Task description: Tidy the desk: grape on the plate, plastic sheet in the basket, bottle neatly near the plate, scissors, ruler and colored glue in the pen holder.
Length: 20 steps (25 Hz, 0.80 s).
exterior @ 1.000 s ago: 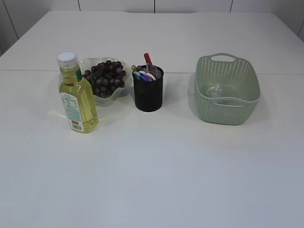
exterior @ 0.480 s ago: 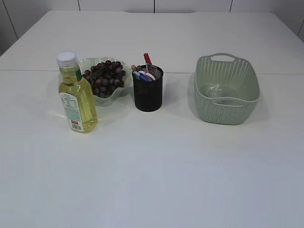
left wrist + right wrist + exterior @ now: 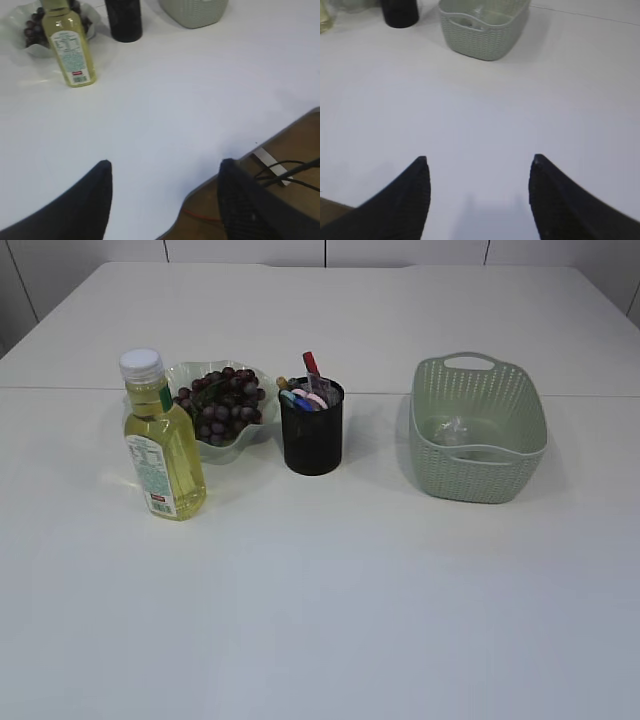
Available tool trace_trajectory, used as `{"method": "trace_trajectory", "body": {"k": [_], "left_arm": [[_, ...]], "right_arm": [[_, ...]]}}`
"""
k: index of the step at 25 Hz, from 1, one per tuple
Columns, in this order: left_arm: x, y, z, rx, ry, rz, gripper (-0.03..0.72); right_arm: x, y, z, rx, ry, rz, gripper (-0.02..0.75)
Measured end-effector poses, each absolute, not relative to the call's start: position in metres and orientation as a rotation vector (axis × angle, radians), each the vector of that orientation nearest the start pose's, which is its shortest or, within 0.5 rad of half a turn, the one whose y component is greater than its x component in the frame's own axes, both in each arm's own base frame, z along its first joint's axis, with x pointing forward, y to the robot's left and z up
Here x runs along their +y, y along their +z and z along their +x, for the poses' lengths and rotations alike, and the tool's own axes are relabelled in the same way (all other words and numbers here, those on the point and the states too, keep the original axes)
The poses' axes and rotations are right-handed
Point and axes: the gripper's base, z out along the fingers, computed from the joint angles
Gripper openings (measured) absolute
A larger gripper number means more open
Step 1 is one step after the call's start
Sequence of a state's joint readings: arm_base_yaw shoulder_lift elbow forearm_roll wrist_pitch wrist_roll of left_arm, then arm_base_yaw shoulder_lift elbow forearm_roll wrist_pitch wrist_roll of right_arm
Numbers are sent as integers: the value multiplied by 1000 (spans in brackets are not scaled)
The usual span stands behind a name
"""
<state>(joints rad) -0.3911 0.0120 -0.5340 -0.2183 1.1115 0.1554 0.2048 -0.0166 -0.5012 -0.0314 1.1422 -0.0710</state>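
Looking across the table [image 3: 330, 620], I see grapes [image 3: 222, 403] on the plate [image 3: 185, 373], the bottle [image 3: 162, 445] just beside it, and the pen holder [image 3: 312, 430] filled. My left gripper [image 3: 165, 172] and right gripper [image 3: 477, 165] both hang empty, jaws spread wide; the plastic sheet [image 3: 452, 428] lies in the basket [image 3: 480, 472].

- white table [image 3: 330, 580], smooth matte top, seam line running across far part
- pale panelled wall [image 3: 400, 250] behind, thin vertical joints
- brown floor [image 3: 295, 145] past table edge, black cables [image 3: 287, 170] and red wire on it
- soft even light
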Motion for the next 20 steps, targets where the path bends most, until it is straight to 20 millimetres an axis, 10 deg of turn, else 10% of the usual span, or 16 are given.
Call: {"method": "trace_trajectory", "body": {"k": [20], "left_arm": [[-13, 282, -12, 2037, -253, 391, 486]], "right_arm": [[-4, 271, -11, 2098, 0, -216, 490]]}}
